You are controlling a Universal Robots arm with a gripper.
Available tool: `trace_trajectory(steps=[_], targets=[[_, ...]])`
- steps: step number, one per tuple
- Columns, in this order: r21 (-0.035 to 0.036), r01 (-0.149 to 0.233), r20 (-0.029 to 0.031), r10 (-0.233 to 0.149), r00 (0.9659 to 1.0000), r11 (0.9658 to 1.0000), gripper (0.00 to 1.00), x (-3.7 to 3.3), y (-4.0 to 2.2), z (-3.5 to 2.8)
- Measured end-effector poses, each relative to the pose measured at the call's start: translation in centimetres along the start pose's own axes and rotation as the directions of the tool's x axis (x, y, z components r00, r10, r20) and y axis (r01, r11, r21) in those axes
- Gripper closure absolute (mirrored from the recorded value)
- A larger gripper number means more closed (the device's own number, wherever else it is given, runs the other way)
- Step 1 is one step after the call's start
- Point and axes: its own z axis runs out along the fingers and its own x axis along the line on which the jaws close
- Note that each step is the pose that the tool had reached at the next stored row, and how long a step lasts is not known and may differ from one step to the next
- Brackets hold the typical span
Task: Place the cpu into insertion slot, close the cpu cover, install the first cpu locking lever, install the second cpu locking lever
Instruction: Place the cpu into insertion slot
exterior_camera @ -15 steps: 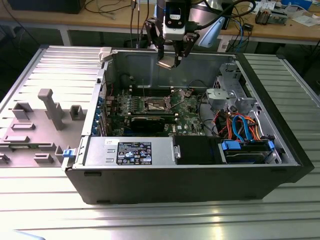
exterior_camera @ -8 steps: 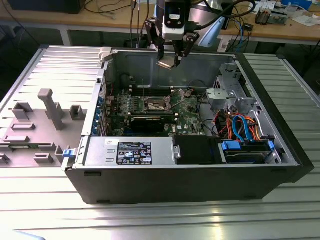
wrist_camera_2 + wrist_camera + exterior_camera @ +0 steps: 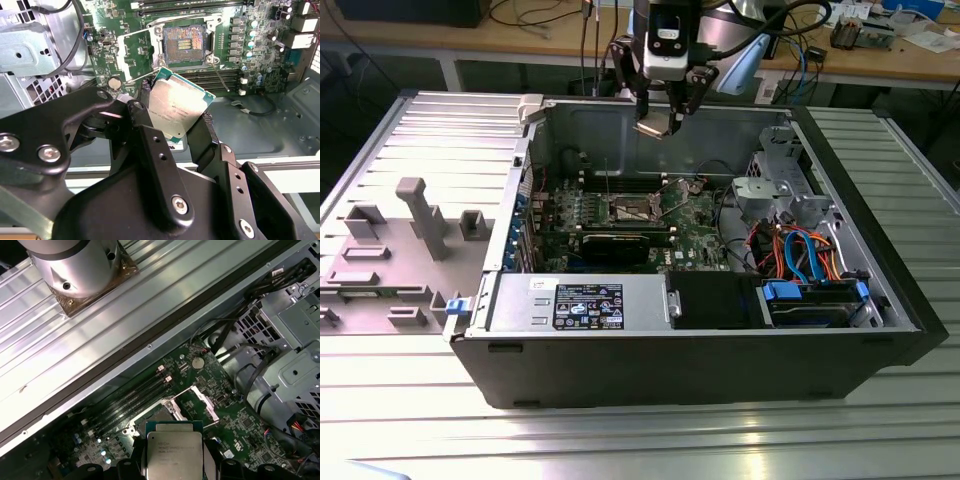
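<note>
Light is bright and even, coming from overhead. In the exterior view glare streaks the ribbed table [image 3: 650, 445], while the inside of the case [image 3: 720, 365] lies in shade. In the first wrist view the table ribs gleam in white bands. In the second wrist view the cpu [image 3: 172, 102] top shines softly, and the near gripper [image 3: 175, 122] is dark and slightly blurred.

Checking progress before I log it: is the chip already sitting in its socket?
No, the chip is held in the gripper above the board, and the socket lies empty.
</note>
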Motion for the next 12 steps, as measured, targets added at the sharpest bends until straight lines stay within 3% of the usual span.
trace_trajectory(steps=[12], targets=[[-0.0007,-0.032,0.0028,0.032,0.9995,0.9995,0.46,0.0,0.0,0.03]])
